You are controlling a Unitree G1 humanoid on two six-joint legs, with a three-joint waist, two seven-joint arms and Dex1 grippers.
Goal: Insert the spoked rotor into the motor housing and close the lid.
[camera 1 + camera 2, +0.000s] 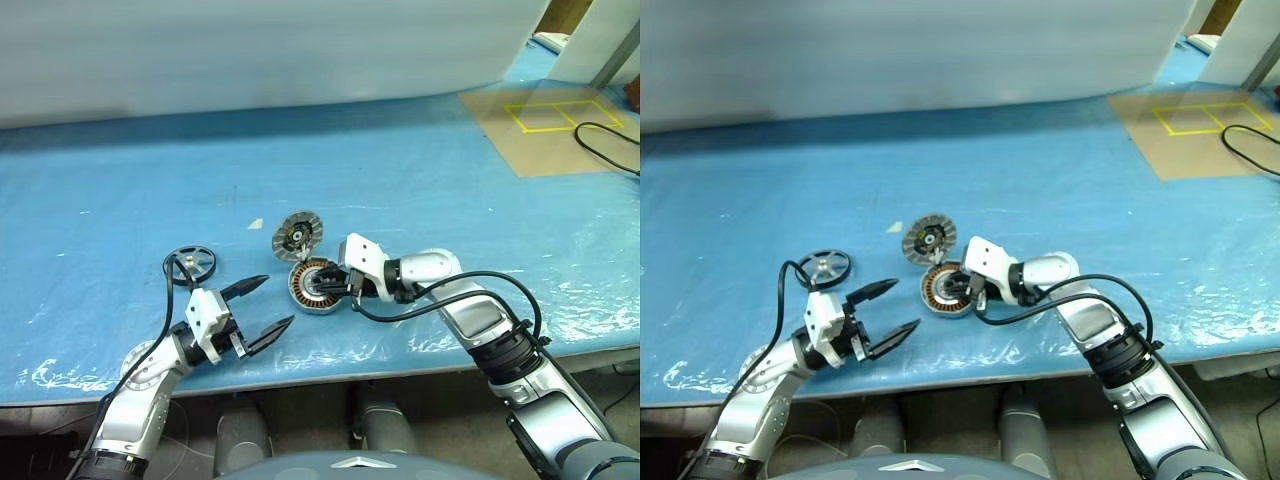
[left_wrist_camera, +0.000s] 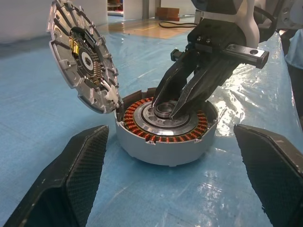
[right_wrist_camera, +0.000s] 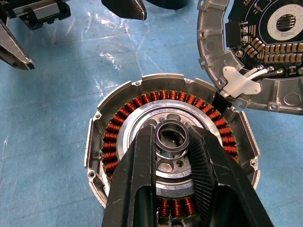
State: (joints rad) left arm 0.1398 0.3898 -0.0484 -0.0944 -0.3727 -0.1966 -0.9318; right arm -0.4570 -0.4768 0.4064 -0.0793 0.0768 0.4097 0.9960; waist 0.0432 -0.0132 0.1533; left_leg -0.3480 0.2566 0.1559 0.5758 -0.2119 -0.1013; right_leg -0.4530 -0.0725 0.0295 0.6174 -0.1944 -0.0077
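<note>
The motor housing [image 1: 312,290] sits on the blue table, its copper windings [image 3: 142,100] exposed. Its lid [image 1: 298,235] stands tilted open at the far rim, segmented face showing [image 2: 83,56]. My right gripper [image 3: 173,137] reaches into the housing from the right, shut on a small metal ring [image 2: 164,109] at the pale centre. The spoked rotor [image 1: 190,265] lies flat on the table, left of the housing. My left gripper [image 1: 277,301] hovers open just left of the housing and nearer to me, between rotor and housing, holding nothing.
A brown board with a yellow tape square [image 1: 550,110] lies at the back right, with a black cable [image 1: 605,140] beside it. A white wall [image 1: 250,50] borders the table's far side. The table's front edge [image 1: 330,368] runs just below both grippers.
</note>
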